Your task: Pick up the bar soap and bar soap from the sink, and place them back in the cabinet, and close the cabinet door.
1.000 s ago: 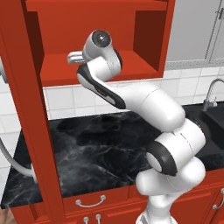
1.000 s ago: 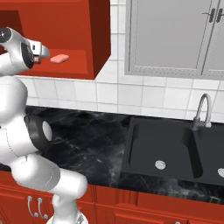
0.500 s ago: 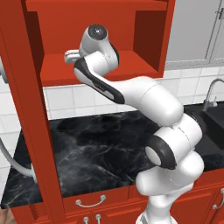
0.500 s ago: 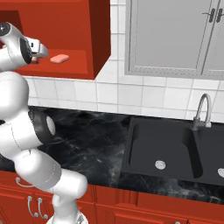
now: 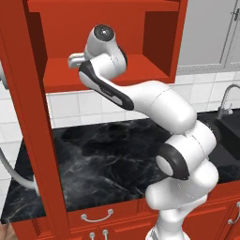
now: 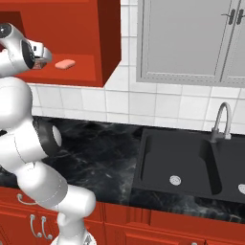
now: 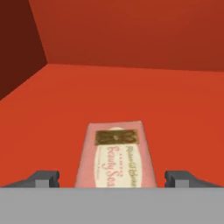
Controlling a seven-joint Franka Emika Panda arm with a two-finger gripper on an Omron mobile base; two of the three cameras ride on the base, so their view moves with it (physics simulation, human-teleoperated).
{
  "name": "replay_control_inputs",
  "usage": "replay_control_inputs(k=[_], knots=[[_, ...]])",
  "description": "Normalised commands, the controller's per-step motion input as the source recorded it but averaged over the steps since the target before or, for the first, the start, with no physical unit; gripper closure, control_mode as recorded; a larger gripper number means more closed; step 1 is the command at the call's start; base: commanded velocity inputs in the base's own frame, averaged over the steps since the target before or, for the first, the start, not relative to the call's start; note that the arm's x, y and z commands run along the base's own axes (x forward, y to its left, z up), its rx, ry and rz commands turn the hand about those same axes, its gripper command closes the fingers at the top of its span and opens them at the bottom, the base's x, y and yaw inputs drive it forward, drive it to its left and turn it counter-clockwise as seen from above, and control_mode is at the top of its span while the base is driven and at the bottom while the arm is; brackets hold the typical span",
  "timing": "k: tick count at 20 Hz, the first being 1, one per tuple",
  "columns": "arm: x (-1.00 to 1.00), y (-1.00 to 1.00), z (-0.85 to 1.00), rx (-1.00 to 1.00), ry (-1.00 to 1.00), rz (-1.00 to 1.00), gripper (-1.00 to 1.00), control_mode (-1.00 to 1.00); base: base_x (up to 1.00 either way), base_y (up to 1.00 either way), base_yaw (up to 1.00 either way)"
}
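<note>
**Two bars on the shelf: drawing the hand back cleanly**

Two salmon-pink bar soaps lie flat on the floor of the red cabinet (image 6: 109, 43), well inside the opening. In the hand view one bar's labelled face is up. The gripper (image 7: 113, 178) is level with the shelf. Its two dark fingertips (image 7: 43, 178) are spread wide, one on each side of the bar's near end, with red shelf showing between each tip and the soap. The jaws are therefore parted and clamp nothing. The step in hand appears to be the retreat after setting the bar down.

Done well, the retreat would keep the fingers spread and pull the hand straight back along its own axis. Any sideways or downward drift could nudge the bar towards the shelf edge. Only once clear of the cabinet mouth should the arm swing towards the black sink (image 6: 158, 158) or the cabinet door (image 5: 33, 140). That door stands open at the left of the left base view.
</note>
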Motion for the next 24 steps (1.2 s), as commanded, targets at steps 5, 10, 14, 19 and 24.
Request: replay_control_inputs(k=[5,10,14,19,24], knots=[[-0.02,0.00,-0.31,0.00,-0.03,0.02,-1.00,-1.00,0.00,0.00,0.00],[-0.24,0.00,-0.26,0.00,-0.07,0.00,-1.00,-1.00,0.00,0.00,0.00],[-0.36,0.00,-0.01,0.00,-0.03,0.00,-1.00,-1.00,0.00,0.00,0.00],[-0.50,-0.10,0.04,0.01,0.00,0.00,-1.00,-1.00,0.00,0.00,0.00],[-0.58,-0.22,0.21,0.01,0.00,0.00,-1.00,-1.00,0.00,0.00,0.00]])
